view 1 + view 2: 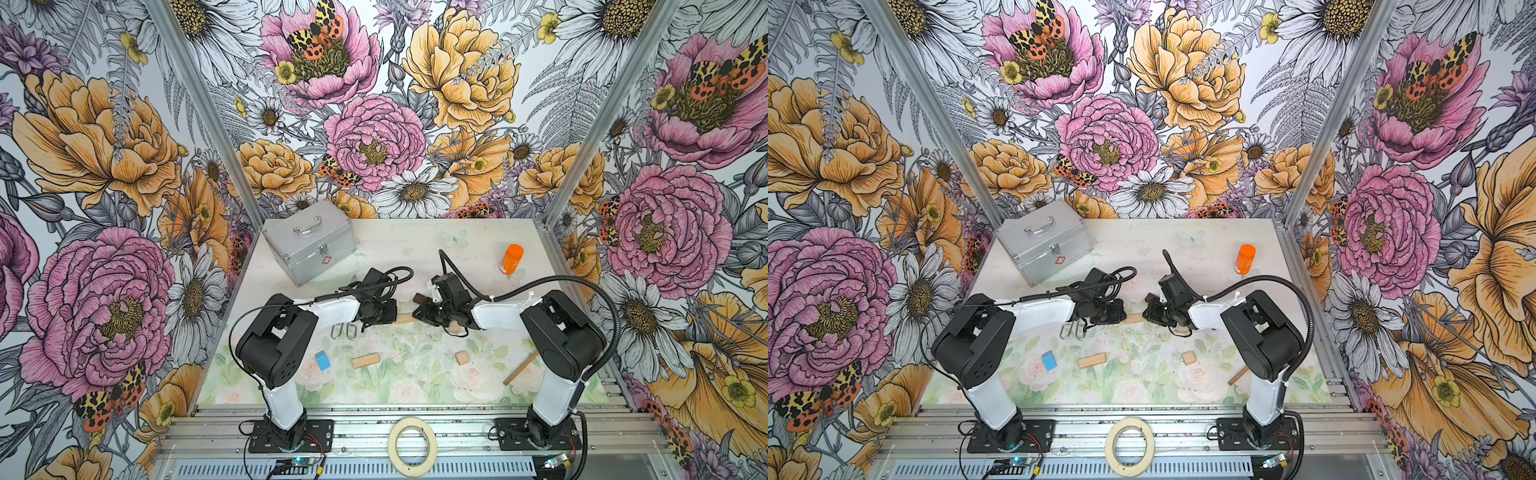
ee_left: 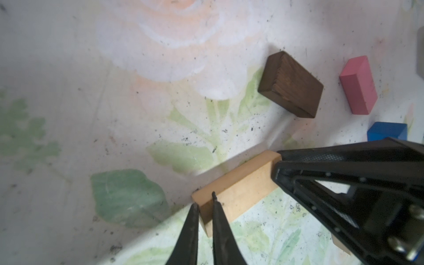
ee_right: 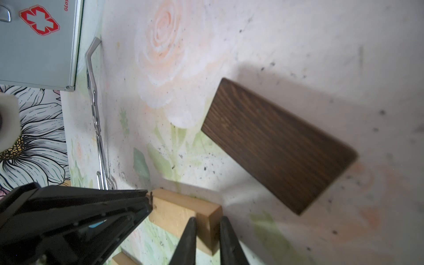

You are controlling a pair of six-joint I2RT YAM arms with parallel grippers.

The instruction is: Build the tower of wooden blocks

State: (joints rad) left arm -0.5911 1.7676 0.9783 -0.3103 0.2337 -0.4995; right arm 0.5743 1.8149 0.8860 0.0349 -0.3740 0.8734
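A tan bar hangs between both grippers, just above the floral mat. My left gripper is shut on one end of it. My right gripper is shut on the other end of the same tan bar. In a top view the tan bar shows as a short piece between the two wrists. A dark brown bar, a pink bar and a blue cube lie on the mat just beyond it. The wood block tower is out of view.
Nearer the front lie a blue cube, a tan bar, a tan cube and a long thin stick. A silver case stands back left with metal tongs beside it. An orange bottle stands back right.
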